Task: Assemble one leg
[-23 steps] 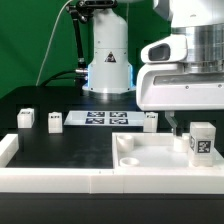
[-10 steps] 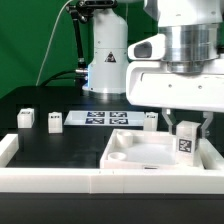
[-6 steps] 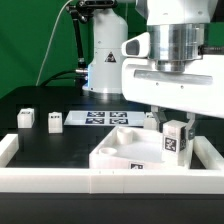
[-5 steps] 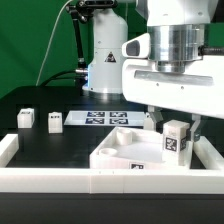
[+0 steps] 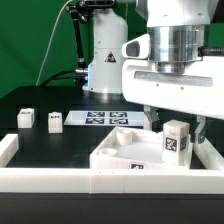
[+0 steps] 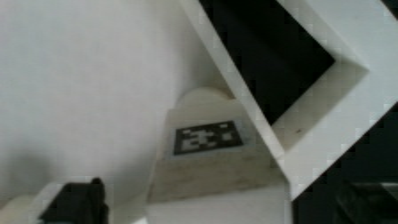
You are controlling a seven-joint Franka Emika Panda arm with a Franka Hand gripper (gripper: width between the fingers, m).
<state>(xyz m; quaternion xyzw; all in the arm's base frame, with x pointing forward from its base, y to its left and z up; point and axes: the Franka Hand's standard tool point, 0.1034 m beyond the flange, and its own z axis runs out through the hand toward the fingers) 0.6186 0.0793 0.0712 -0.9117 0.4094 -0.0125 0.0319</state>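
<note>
A leg (image 5: 176,141), a white post with a marker tag, stands upright at the near right corner of the large white tray-like piece (image 5: 118,157). My gripper (image 5: 178,125) straddles it from above. The fingers (image 5: 205,127) stand a little off both its sides, so it is open. In the wrist view the leg (image 6: 210,150) rises between my dark fingertips (image 6: 75,202), with a gap on each side; my gripper (image 6: 217,206) is centred over it. The tray-like piece (image 6: 80,80) fills much of that view.
Two more legs (image 5: 26,118) (image 5: 54,121) stand at the exterior view's left on the black table. The marker board (image 5: 105,119) lies behind the tray-like piece. A white wall (image 5: 50,179) runs along the front. The robot base (image 5: 106,60) stands behind.
The tray-like piece and the leg slid toward the exterior view's left with my gripper and the piece turned. In the last half second my fingers opened wider around the leg.
</note>
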